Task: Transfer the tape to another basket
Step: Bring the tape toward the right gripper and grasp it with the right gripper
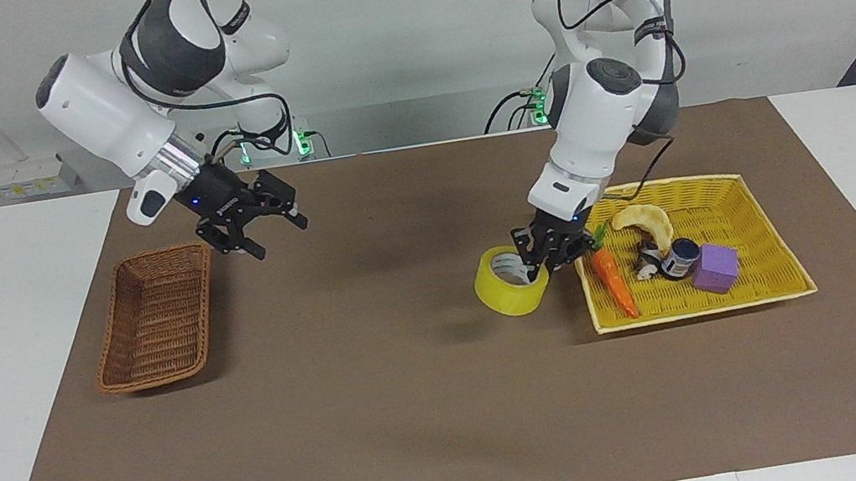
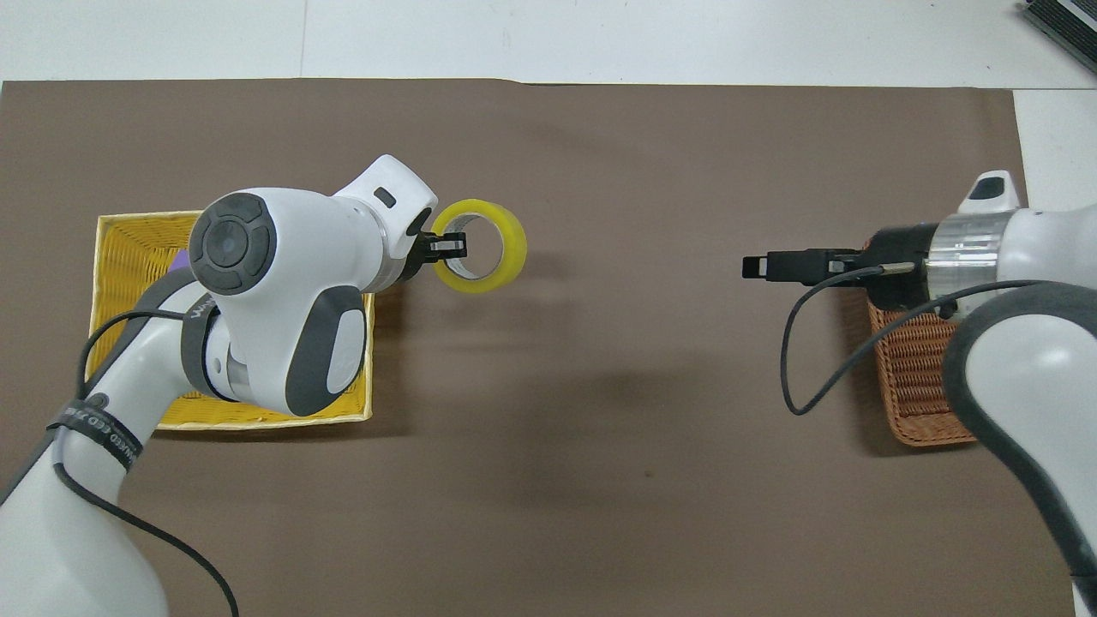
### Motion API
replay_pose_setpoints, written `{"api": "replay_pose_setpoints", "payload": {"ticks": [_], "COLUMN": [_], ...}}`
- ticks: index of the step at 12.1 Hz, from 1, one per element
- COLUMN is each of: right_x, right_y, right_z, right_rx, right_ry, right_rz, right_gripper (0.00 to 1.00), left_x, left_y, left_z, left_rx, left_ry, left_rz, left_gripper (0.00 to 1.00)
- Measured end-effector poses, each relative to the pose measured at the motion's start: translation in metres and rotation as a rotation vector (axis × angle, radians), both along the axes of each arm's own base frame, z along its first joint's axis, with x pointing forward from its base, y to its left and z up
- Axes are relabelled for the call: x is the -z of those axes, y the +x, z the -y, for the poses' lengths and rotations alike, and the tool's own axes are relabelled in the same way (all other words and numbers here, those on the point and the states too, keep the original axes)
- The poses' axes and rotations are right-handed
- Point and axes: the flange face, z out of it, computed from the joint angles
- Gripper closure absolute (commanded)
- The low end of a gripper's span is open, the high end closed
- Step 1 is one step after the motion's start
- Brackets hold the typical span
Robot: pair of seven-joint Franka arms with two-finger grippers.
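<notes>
Yellow tape (image 1: pixel 512 289) hangs from the left gripper (image 1: pixel 556 248), clamped on its wall, over the mat (image 1: pixel 436 409) just off the yellow basket's (image 1: pixel 770 257) edge. That thin pinch could slip mid-carry. The right gripper (image 1: pixel 255 220), fingers apart, hovers beside the basket (image 1: pixel 156 318); a mistimed handover could drop the roll.

Yellow tape (image 1: pixel 512 291), brown woven basket (image 1: pixel 156 319), seemingly white-cored

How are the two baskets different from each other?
The yellow basket is wide and bright yellow; the brown wicker basket is narrow and dark. The yellow basket holds a carrot, a purple block and other bits; nothing shows inside the brown wicker basket. Each sits at its own end of the table. Both are woven and rectangular.
</notes>
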Motion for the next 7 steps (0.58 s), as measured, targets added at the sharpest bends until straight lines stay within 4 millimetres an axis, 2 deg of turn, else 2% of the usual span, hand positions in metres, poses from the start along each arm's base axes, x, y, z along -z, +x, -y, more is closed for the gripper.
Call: {"api": "replay_pose_setpoints", "payload": {"ticks": [4, 7], "right_x": [0.057, 0.086], "right_y": [-0.002, 0.001], "right_z": [-0.084, -0.126], "right_rx": [-0.115, -0.137], "right_ry": [-0.047, -0.084], "right_rz": [0.02, 0.081], "right_gripper": [0.0, 0.0], "left_x": [0.001, -0.004], "left_y": [-0.014, -0.028], "left_z": [0.03, 0.059], "left_rx": [0.001, -0.022], "left_ry": [-0.055, -0.089], "left_rz": [-0.024, -0.027], "left_gripper": [1.0, 1.0]}}
